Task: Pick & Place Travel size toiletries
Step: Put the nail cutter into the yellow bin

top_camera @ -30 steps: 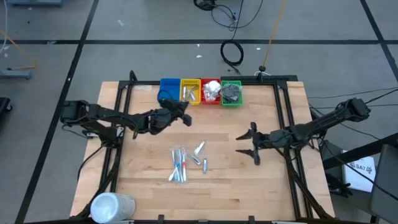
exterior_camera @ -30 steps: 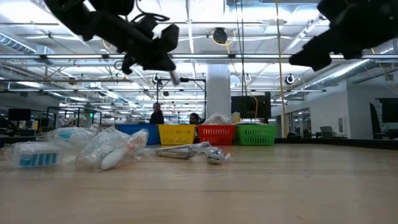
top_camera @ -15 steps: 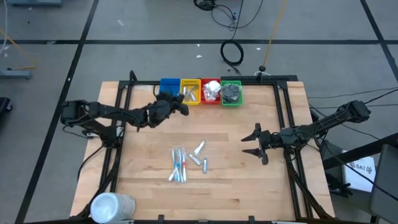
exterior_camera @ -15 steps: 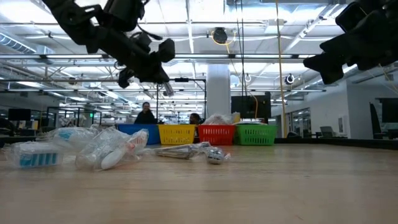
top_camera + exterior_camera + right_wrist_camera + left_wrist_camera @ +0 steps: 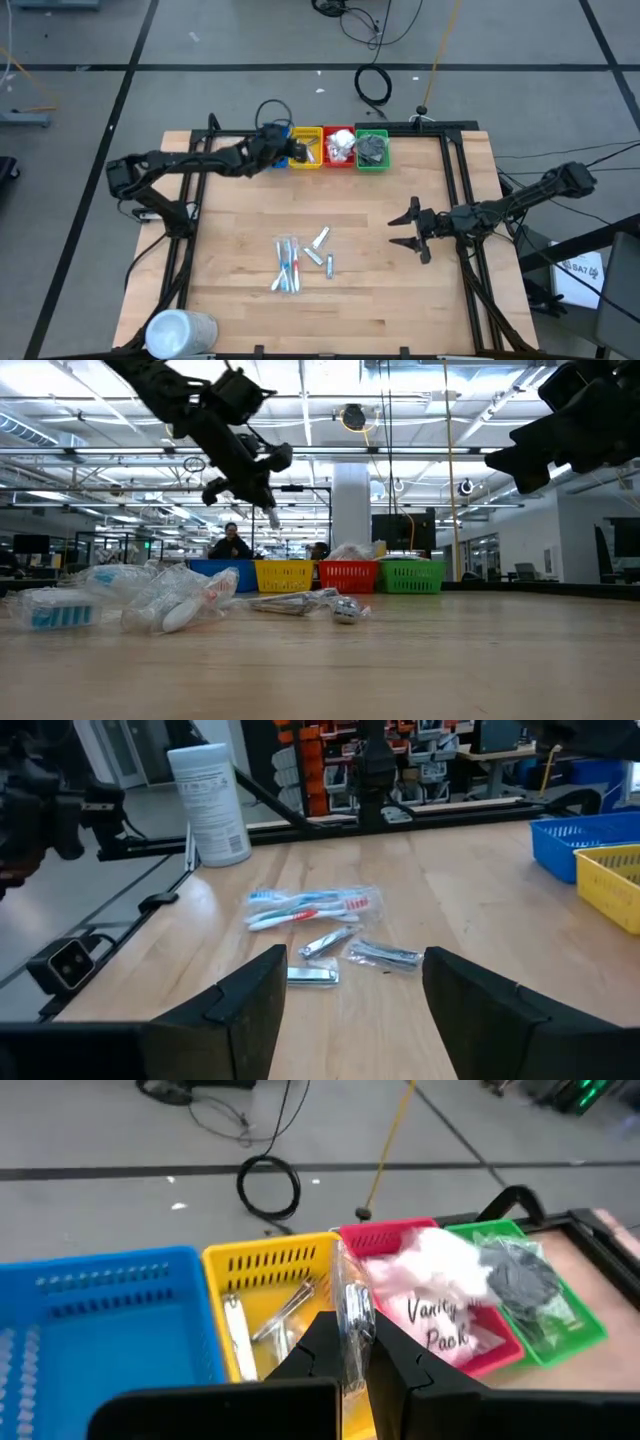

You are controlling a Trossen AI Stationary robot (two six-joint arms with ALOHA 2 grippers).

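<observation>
My left gripper (image 5: 282, 151) hangs over the bins at the far edge, above the seam of the blue bin (image 5: 266, 140) and the yellow bin (image 5: 305, 146), shut on a small clear-wrapped silver item (image 5: 352, 1302). In the low view this item (image 5: 272, 516) pokes out below the left gripper (image 5: 260, 495). Clear-wrapped blue and red sticks (image 5: 288, 265) and short silver pieces (image 5: 320, 250) lie flat mid-table. My right gripper (image 5: 412, 230) hovers open to their right, touching nothing. In its wrist view the sticks (image 5: 310, 908) and silver pieces (image 5: 352, 958) lie ahead. My left gripper pinches the clear-wrapped silver item (image 5: 350, 1320) between its two fingers (image 5: 322, 1345). The item stands out past the fingertips and is lifted clear, above the yellow bin (image 5: 270, 1285). How much of it sits between the fingers is hidden by them.
The yellow bin holds silver pieces (image 5: 285, 1310), the red bin (image 5: 339, 145) white packets (image 5: 440, 1295), the green bin (image 5: 372, 150) dark grey items (image 5: 520, 1275). A large white cylinder (image 5: 180, 332) lies at the near left corner. Black frame rails run along the table's sides.
My left gripper has carried the silver item from the middle-left of the table toward the far edge, up to the bins, staying shut on it. My right gripper has drawn back slightly toward the table's right edge. The items on the table have stayed put.
</observation>
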